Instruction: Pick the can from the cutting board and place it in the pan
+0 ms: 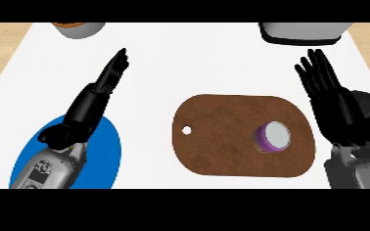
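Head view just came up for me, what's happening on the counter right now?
Nothing is being held yet. The can stands on the brown cutting board, toward its right side. The right hand is open beside the board's right edge, fingers straight, not touching the can. The left hand is open too, over the white counter above a blue plate. A dark pan shows behind the right hand and a plant pot at the top left.
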Controlling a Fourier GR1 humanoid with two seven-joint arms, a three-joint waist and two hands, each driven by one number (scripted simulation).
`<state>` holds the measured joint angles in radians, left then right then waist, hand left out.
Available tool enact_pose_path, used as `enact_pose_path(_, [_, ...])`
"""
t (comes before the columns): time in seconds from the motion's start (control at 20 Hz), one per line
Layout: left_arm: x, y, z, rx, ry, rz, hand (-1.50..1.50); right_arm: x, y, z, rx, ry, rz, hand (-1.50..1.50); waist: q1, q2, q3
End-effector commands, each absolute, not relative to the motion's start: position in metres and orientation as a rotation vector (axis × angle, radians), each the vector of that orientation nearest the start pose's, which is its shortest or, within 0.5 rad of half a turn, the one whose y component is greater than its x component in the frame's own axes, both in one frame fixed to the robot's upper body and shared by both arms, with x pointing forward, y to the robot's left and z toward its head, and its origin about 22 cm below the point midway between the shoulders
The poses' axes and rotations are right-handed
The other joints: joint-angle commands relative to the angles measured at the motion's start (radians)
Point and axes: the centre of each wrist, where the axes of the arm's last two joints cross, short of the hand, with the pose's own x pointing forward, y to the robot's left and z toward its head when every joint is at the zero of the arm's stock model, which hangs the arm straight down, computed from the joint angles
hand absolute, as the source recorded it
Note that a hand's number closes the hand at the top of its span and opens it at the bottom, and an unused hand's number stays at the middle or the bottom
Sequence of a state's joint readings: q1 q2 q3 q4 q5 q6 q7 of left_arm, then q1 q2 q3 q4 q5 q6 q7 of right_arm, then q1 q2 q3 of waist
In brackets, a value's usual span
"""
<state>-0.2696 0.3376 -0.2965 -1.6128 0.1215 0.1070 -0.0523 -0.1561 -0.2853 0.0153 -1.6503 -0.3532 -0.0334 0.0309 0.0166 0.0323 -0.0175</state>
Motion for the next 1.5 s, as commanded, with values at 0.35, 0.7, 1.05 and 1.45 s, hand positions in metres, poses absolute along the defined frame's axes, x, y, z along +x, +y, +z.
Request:
enact_pose_path(0.35, [0.276, 0.281, 0.054, 0.124, -1.548, 0.048, 0.00, 0.266, -0.340, 0.119, -0.279, -1.792, 0.262, 1.50, -0.030, -0.039, 0.015])
enact_pose_path(0.7, [0.265, 0.275, 0.036, 0.130, -1.492, 0.070, 0.00, 0.181, -0.375, 0.098, -0.499, -1.798, 0.482, -1.50, -0.056, -0.039, 0.017])
enact_pose_path(1.05, [0.262, 0.261, 0.060, 0.090, -1.526, 0.050, 0.00, 0.182, -0.380, 0.139, -0.570, -1.797, 0.720, -1.50, -0.020, -0.035, 0.017])
enact_pose_path(1.45, [0.285, 0.275, 0.067, 0.092, -1.525, 0.043, 0.00, 0.220, -0.330, 0.188, -0.716, -1.524, 1.065, -1.50, 0.005, -0.027, 0.016])
